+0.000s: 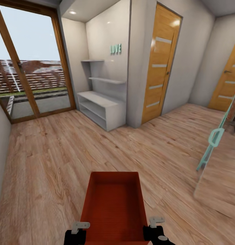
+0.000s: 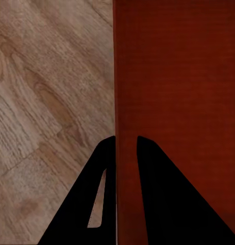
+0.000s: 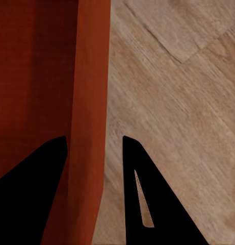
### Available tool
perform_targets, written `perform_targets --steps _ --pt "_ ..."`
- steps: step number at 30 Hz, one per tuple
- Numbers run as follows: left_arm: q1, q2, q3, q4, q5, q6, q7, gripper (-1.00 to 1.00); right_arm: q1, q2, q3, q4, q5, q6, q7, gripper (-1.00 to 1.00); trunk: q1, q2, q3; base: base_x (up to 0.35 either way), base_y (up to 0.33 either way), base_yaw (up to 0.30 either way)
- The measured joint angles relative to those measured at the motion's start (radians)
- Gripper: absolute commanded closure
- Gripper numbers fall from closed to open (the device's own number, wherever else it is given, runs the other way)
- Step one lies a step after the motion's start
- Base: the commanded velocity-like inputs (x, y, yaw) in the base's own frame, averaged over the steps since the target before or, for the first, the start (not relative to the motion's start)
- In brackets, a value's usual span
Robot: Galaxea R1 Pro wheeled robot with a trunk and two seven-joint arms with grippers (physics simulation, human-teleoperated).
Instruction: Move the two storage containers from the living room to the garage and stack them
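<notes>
A red-orange storage container [image 1: 114, 207] is being carried low in front of the robot, above the light wood plank floor [image 1: 46, 163] of the room. Its long axis is being kept pointing straight away from the robot, toward the white shelf unit [image 1: 102, 109] and the wooden door [image 1: 161, 64] ahead, and its open top is being shown upward, so that the bare inner floor of the bin is seen (nothing is lying in it).

The near end of the bin is being gripped from both sides. The left gripper [image 2: 126, 148] is being seen clamped over the left wall: one dark finger [image 2: 97, 204] is lying outside the wall and the other inside, with the thin red edge pinched tightly between them. The right gripper [image 3: 94, 148] is being seen straddling the right wall in the same way, one finger [image 3: 142, 204] outside over the planks and one inside the bin; a little gap is showing between the outer finger and the wall, so full contact there cannot be told.

A large glass sliding door [image 1: 29, 61] is standing at the far left, and a pale green ladder-like frame [image 1: 214, 139] is leaning at the right.
</notes>
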Motion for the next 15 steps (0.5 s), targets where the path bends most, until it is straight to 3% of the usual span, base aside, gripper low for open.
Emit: perform_targets --steps 15 --pt "0.000 0.000 0.000 0.000 0.000 0.000 0.000 1.00 0.000 0.000 0.000 0.000 0.000 0.000 0.000 1.00 0.000 0.000 0.000 0.347 0.000 0.000"
